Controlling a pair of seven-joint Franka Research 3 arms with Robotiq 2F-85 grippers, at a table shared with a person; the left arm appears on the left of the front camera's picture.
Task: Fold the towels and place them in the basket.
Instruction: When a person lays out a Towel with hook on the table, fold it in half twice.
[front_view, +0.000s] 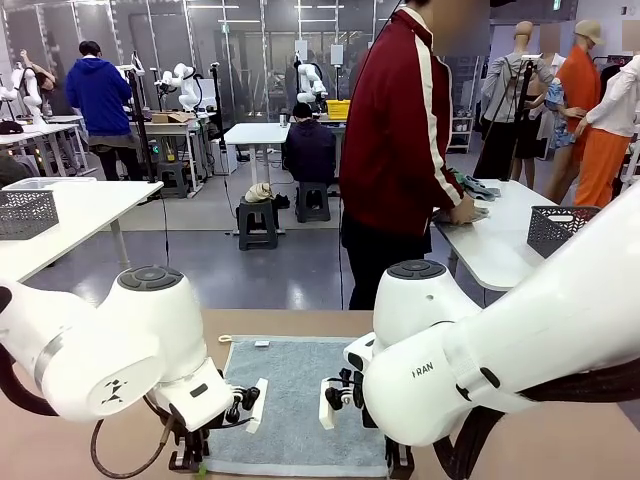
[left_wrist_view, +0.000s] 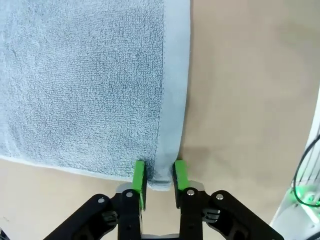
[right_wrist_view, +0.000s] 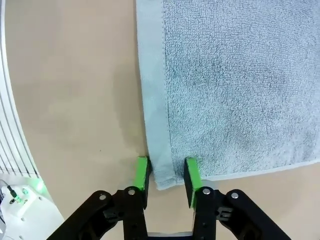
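A grey-blue towel lies flat on the tan table, its small label tab at the far edge. My left gripper points down at the towel's near left corner. In the left wrist view the left gripper has its green pads close on either side of the towel corner, with a narrow gap. My right gripper is at the near right corner. There the right gripper straddles the hem of the towel the same way. A dark grey lattice basket stands on the white table at the right.
A person in a dark red jacket stands beyond my table, turned toward the right side table with hands on cloth there. Another dark lattice basket sits on the white table at the left. Bare tan table surrounds the towel.
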